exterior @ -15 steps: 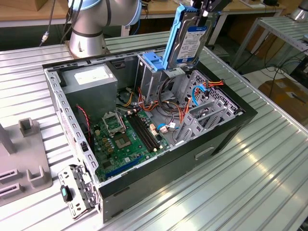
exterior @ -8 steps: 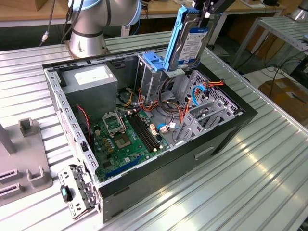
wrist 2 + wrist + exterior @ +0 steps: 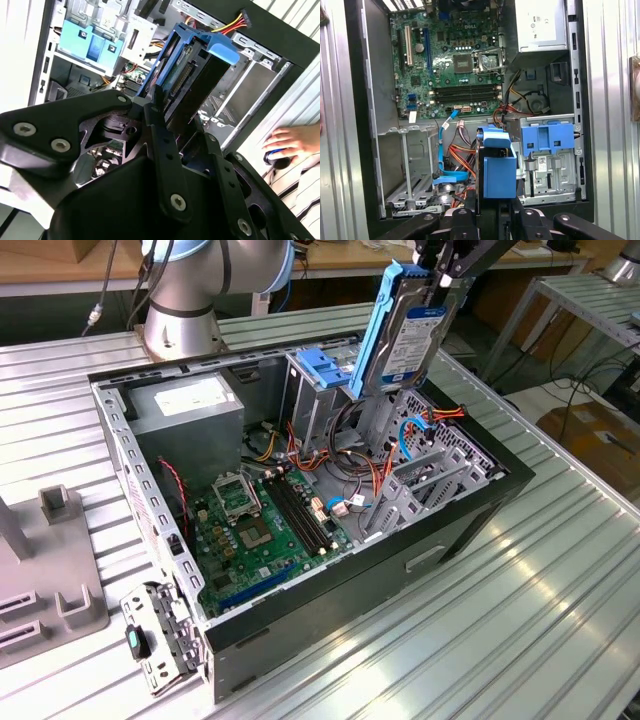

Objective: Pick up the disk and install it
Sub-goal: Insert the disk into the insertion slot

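The disk (image 3: 412, 340), a silver-grey drive with a white-and-dark label in blue rails, hangs upright above the open computer case (image 3: 470, 515), over its drive bays. My gripper (image 3: 437, 282) is shut on the disk's upper end. In the second wrist view the black fingers (image 3: 159, 116) clamp the disk (image 3: 192, 75), blue rail end foremost. In the first wrist view the disk (image 3: 496, 167) appears edge-on as a blue block between the fingers, beside the metal drive cage (image 3: 551, 172) that carries a blue latch piece (image 3: 546, 140).
The case holds a green motherboard (image 3: 250, 525), a grey power supply (image 3: 190, 415) and loose orange and blue cables (image 3: 375, 485). A grey fixture (image 3: 45, 570) stands at the exterior view's left. A person's hand (image 3: 292, 142) holds a small black-and-blue object beside the case.
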Controlling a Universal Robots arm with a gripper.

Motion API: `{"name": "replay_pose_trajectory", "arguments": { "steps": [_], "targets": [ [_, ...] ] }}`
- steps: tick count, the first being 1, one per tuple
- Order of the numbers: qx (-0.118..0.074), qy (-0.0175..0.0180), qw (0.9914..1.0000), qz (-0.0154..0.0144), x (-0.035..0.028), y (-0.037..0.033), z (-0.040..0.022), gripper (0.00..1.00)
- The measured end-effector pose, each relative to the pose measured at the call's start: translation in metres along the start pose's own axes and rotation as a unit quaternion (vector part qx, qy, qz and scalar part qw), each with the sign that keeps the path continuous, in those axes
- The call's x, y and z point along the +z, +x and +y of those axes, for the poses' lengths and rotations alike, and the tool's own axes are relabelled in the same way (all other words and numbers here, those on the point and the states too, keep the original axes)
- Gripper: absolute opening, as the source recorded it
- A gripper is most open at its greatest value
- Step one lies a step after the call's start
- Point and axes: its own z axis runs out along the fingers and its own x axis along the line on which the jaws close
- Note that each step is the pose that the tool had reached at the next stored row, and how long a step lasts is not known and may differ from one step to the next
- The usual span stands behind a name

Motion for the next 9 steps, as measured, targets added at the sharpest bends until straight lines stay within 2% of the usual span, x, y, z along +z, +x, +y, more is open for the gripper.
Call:
{"name": "replay_pose_trajectory", "arguments": {
  "steps": [9],
  "targets": [
    [0.000,0.0001,1.00000,0.0017,0.0000,0.0072,-0.0038,0.35]
  ]
}}
